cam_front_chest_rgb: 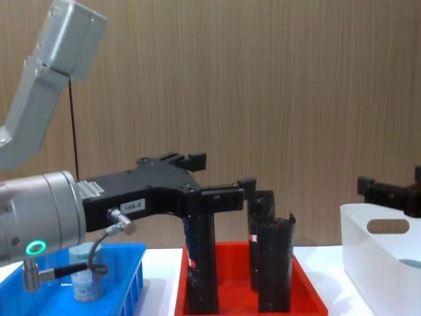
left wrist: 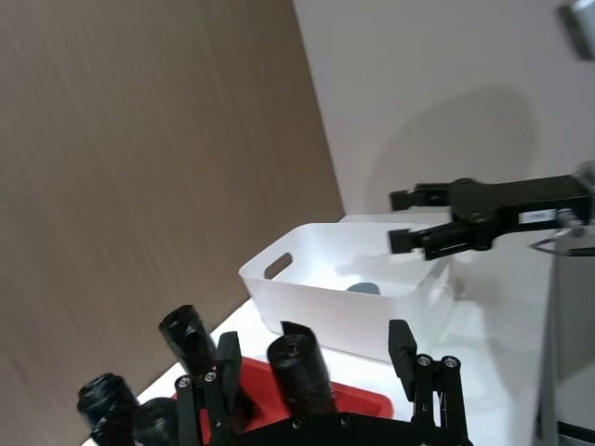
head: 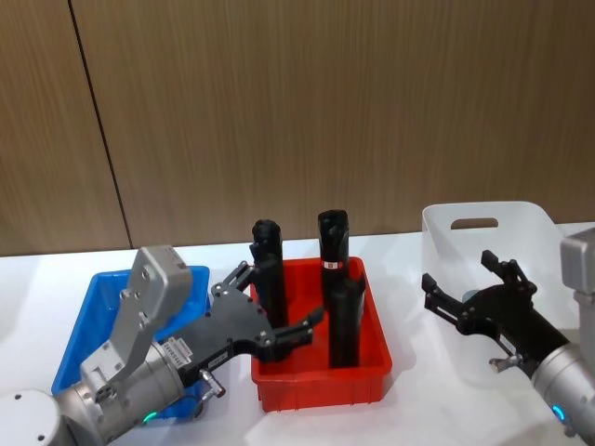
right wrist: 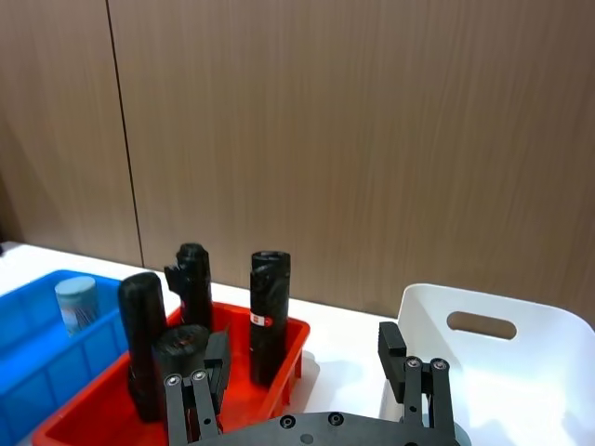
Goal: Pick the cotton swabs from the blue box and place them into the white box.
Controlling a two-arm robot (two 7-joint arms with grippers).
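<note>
Left gripper (head: 284, 295): open and empty. It hangs above the left side of the red tray (head: 321, 390), with its fingers spread on either side of one of the upright black rolls (head: 333, 242). The left arm hides most of the blue box (head: 93, 307).

One cotton swab tub (right wrist: 76, 302) stands upright in the blue box. In the chest view a cable from the left wrist crosses in front of it. Whether more tubs sit in the blue box cannot be told.

Right gripper (head: 457, 269): open and empty. It is held above the near left corner of the white box (head: 521, 218). The right edge of the chest view cuts off that box.

A second cotton swab tub (left wrist: 364, 289) lies inside the white box; only its pale lid is visible over the wall.

All three containers rest on the white tabletop (head: 418, 390).
</note>
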